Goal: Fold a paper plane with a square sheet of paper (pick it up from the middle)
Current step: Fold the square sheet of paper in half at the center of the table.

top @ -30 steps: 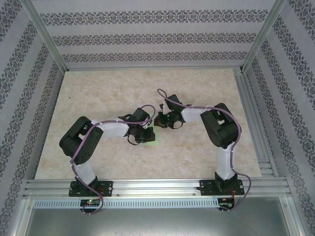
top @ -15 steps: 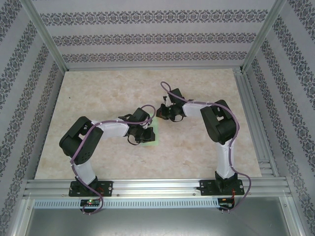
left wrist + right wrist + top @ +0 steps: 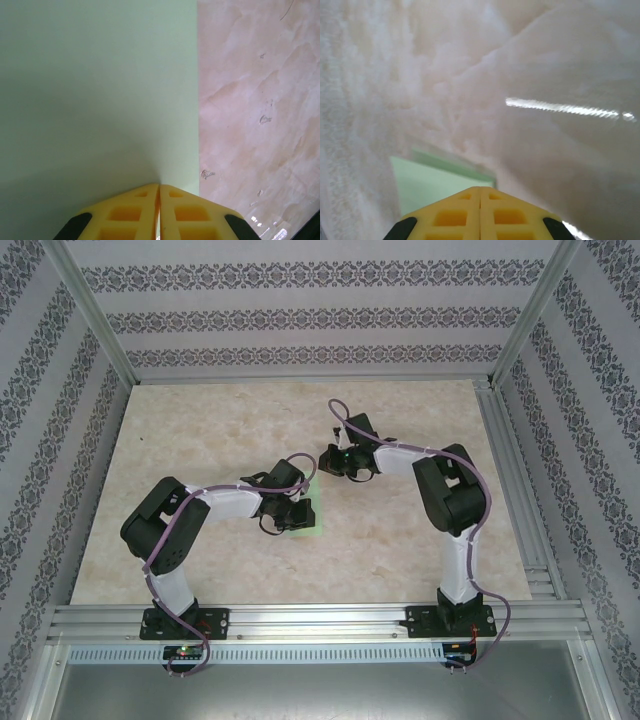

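Observation:
The square sheet of paper (image 3: 309, 528) lies on the table, mostly hidden under my left gripper (image 3: 296, 514). In the left wrist view the pale green sheet of paper (image 3: 95, 90) covers the left two thirds, its straight right edge running top to bottom. My left gripper (image 3: 159, 186) is shut, its yellow tips resting on the sheet near that edge. My right gripper (image 3: 325, 462) hovers beyond the paper, apart from it. Blurred in the right wrist view, the right gripper (image 3: 480, 188) is shut with nothing in it, and a corner of the paper (image 3: 432, 180) lies ahead of it.
The marble-patterned tabletop (image 3: 220, 430) has free room to the left, far side and right. An aluminium frame rail (image 3: 320, 618) runs along the near edge, and patterned walls close in the other sides.
My right gripper has drawn back from the paper towards the far side and slightly right. The left gripper and the paper have stayed put.

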Motion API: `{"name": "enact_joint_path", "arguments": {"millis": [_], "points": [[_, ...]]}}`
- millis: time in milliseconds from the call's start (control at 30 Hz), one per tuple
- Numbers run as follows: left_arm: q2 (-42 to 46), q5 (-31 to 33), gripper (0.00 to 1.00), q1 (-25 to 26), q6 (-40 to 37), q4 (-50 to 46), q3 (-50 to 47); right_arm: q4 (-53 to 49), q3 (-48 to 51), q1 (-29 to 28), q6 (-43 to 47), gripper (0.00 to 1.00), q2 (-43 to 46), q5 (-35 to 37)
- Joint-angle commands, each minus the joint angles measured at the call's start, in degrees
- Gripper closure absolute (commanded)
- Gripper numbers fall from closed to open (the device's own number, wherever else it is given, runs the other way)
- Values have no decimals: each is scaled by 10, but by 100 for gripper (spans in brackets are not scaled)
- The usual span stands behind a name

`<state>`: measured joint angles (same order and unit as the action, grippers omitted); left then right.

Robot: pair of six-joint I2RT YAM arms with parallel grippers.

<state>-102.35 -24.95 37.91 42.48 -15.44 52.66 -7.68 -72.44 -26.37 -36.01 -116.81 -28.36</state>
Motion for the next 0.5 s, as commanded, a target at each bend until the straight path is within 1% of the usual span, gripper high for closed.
{"name": "enact_joint_path", "arguments": {"millis": [0,200,467], "points": [[-26,16,90,13,-5,-68,-22,25,20,-19,10,93,35,-26],[-27,16,90,14,-7,-71,-19,20,5,-39,-6,93,-11,-24],[-25,15,90,14,-6,-69,-23,12,-28,-31,-9,93,-56,-12]]}}
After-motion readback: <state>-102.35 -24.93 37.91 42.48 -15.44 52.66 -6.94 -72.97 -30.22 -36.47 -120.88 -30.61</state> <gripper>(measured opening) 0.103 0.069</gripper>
